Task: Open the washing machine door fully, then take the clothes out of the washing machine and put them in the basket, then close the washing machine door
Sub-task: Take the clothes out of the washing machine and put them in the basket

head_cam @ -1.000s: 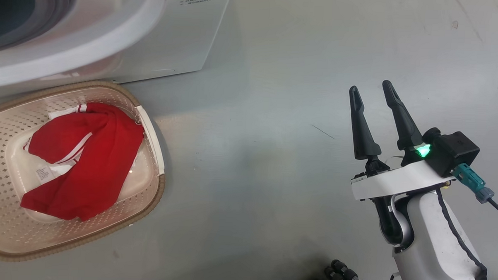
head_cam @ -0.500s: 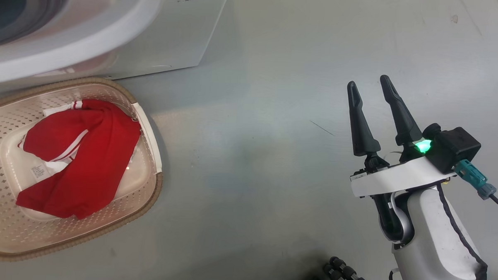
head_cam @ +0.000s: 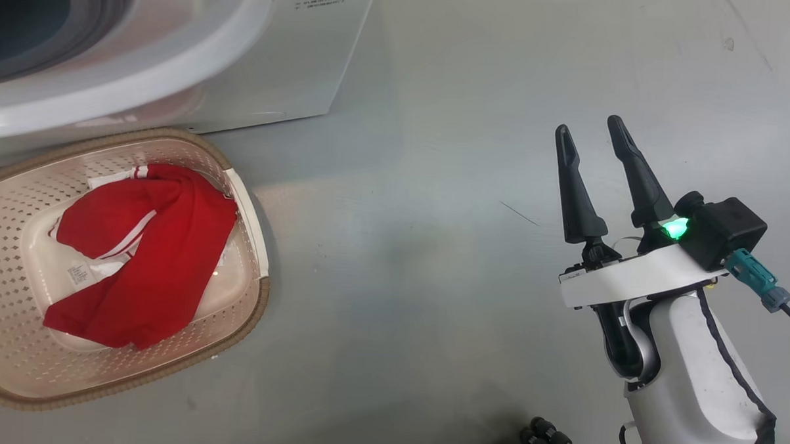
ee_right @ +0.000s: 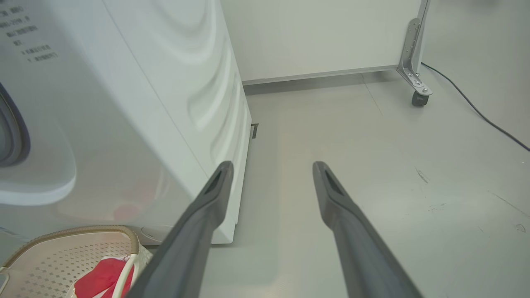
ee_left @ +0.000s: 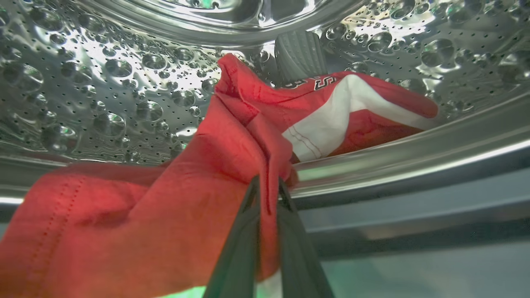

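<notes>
Two dark fingers of my left gripper (ee_left: pixel 268 184) rise from the bottom centre of the left wrist view, pinched together on a fold of the red garment (ee_left: pixel 198 178) — the cloth drapes to the lower left and trails back over the lip into the perforated steel drum (ee_left: pixel 103 82) behind. In the head view, my right gripper (head_cam: pixel 587 125) sits at the lower right, fingers spread apart and holding nothing, above the grey floor (head_cam: pixel 436 184). At the lower left the basket (head_cam: pixel 263 303) holds more red clothes (head_cam: pixel 150 259); just beyond it, in the upper left, stands the washing machine (head_cam: pixel 295 67) — its opening dark.
</notes>
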You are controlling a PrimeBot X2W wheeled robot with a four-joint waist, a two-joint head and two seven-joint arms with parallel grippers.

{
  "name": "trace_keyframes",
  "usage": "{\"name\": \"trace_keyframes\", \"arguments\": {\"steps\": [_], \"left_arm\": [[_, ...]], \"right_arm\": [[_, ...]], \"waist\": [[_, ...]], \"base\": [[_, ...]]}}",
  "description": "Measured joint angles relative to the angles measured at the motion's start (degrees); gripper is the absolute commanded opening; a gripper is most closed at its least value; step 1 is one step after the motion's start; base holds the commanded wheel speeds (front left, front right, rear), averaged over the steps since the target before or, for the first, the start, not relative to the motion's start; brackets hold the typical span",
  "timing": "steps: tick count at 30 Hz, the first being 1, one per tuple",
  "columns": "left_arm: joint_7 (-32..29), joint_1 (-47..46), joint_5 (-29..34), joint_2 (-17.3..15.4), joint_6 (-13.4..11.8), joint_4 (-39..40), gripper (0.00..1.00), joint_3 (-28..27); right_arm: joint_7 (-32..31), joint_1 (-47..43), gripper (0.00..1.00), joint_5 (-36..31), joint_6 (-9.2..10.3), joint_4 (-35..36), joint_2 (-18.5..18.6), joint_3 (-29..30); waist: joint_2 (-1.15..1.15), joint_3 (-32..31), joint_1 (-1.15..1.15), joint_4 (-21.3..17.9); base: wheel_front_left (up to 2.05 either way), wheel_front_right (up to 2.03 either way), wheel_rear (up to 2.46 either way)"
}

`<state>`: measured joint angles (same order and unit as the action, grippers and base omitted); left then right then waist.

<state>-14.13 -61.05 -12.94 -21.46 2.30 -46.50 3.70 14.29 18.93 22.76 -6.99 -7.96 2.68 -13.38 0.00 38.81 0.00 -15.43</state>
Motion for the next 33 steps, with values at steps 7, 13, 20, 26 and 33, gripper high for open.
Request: {"name": "trace_keyframes", "arguments": {"steps": [7, 13, 20, 26, 33], "left_arm": [[3.97, 0.66, -0.63, 2.52, 0.91, -1.87, 0.0, 0.04], [7.51, 2.64, -1.67, 5.19, 2.13, -3.19, 0.0, 1.36], [11.16, 6.87, -1.67, 7.06, 3.32, -5.14, 0.0, 3.09], [14.91, 10.82, -1.78, 8.9, 4.14, -5.58, 0.0, 4.46], [18.72, 15.11, -2.36, 11.26, 4.56, -5.52, 0.0, 6.1]], "right_arm": [[0.0, 0.01, 1.0, -0.29, 0.0, -0.78, 0.01, 0.84], [0.0, 0.01, 1.0, -1.27, 0.0, -1.76, 0.02, 1.66], [0.0, -0.21, 1.0, -1.67, 0.0, -2.86, 0.04, 1.92], [0.0, -1.59, 1.0, -1.75, 0.0, -3.97, 0.2, 2.2], [0.15, -4.22, 1.0, -1.75, 0.0, -5.25, 0.9, 2.64]], "waist": [[0.0, -2.28, 0.0, 1.05], [0.0, -4.88, 0.0, 2.38], [0.0, -8.66, 0.0, 4.35], [0.0, -12.29, 0.0, 6.23], [0.0, -16.85, 0.0, 8.43]], "base": [[0.0, 0.0, 0.0], [0.0, 0.0, 0.0], [0.0, 0.0, 0.0], [0.0, 0.0, 0.0], [0.0, 0.0, 0.0]]}}
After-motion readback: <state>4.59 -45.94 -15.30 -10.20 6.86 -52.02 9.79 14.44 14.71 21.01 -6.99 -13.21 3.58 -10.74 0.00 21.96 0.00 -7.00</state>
